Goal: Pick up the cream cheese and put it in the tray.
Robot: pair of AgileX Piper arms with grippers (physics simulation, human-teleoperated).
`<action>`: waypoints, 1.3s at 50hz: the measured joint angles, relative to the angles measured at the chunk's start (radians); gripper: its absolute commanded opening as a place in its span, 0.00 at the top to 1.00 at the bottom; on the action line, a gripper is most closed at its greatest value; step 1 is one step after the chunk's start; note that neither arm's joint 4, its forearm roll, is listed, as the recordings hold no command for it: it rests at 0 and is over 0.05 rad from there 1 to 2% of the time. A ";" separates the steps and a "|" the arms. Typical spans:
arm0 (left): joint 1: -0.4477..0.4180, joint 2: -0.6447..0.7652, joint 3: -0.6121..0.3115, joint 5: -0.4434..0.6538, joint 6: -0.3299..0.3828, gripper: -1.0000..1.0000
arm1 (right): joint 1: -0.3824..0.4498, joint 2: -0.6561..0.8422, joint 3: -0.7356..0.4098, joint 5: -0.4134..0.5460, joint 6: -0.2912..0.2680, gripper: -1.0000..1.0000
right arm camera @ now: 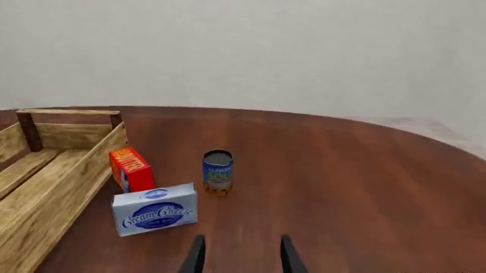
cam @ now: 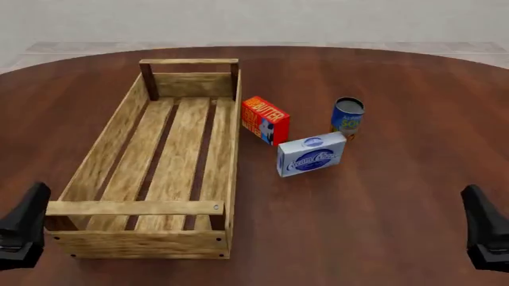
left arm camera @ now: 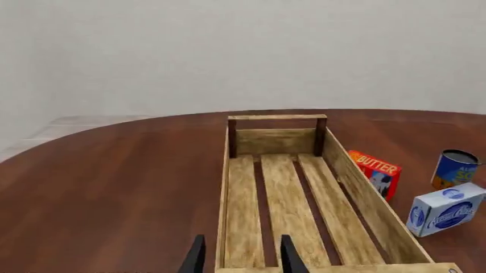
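A: Nearest items, please.

B: Item one, the left hand (cam: 22, 235): dark, low at the near left corner of the front view, apart from everything. Its wrist view shows two dark fingers (left arm camera: 289, 257) spread with a gap between them, holding nothing. Item two, the right hand (cam: 487, 231): near right corner, likewise spread in its own wrist view, fingers (right arm camera: 288, 257) bare, nothing between them.

A: The container?

B: Item three, the tray (cam: 135, 208): long crate of light wooden slats, lying on the brown surface (cam: 397, 208) left of centre, running from near to far. Slatted floor, raised bar at each end. Contents: nothing inside; only the slats and the dark gaps between them show.

A: And the loose goods?

B: Item four, the cream cheese (cam: 311, 154): light blue and white box with a dark blue oval label, standing on the surface to the right of the tray, outside it and apart from its wall. Item five, the butter box (cam: 265, 120): red and orange, a little farther back, just beside the tray's right wall, near the cream cheese but not touching it. Item six, the can (cam: 347, 117): blue, upright, right of the butter box and just behind the cream cheese's far right corner; whether they touch cannot be told.
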State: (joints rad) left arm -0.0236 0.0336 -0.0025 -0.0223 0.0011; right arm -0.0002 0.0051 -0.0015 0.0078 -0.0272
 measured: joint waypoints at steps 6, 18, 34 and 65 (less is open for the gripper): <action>0.006 -0.002 0.001 0.002 0.001 0.00 | -0.004 0.011 0.000 -0.011 0.013 0.00; -0.007 0.012 0.001 -0.010 0.012 0.00 | -0.008 0.036 -0.032 -0.002 0.035 0.00; -0.031 0.034 0.001 -0.025 0.018 0.00 | 0.017 0.140 -0.205 0.058 0.003 0.00; -0.082 0.066 -0.001 -0.028 -0.016 0.00 | 0.220 0.619 -0.596 0.126 -0.244 0.00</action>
State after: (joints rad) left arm -0.1057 0.0992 -0.0038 -0.0506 -0.0151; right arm 0.2194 0.6243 -0.5979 0.1343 -0.2708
